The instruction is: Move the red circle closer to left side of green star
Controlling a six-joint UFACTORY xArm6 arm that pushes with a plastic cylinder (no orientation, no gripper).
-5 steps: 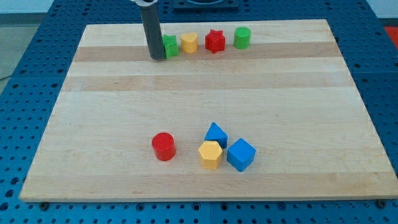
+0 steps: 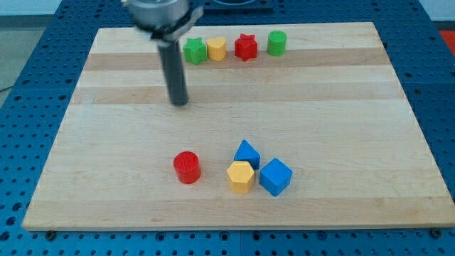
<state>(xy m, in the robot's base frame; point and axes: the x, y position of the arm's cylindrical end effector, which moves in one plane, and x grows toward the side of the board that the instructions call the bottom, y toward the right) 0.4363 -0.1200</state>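
The red circle (image 2: 188, 167) lies near the view's bottom, left of centre. The green star (image 2: 194, 51) sits at the view's top, at the left end of a row of blocks. My tip (image 2: 180, 102) rests on the board below and slightly left of the green star, well above the red circle, touching no block.
Right of the green star stand a yellow block (image 2: 216, 49), a red star (image 2: 246, 47) and a green cylinder (image 2: 277, 43). Right of the red circle sit a blue triangular block (image 2: 247, 153), a yellow hexagonal block (image 2: 240, 176) and a blue cube (image 2: 275, 176).
My tip has moved from beside the green star's left side toward the view's bottom. No block has moved.
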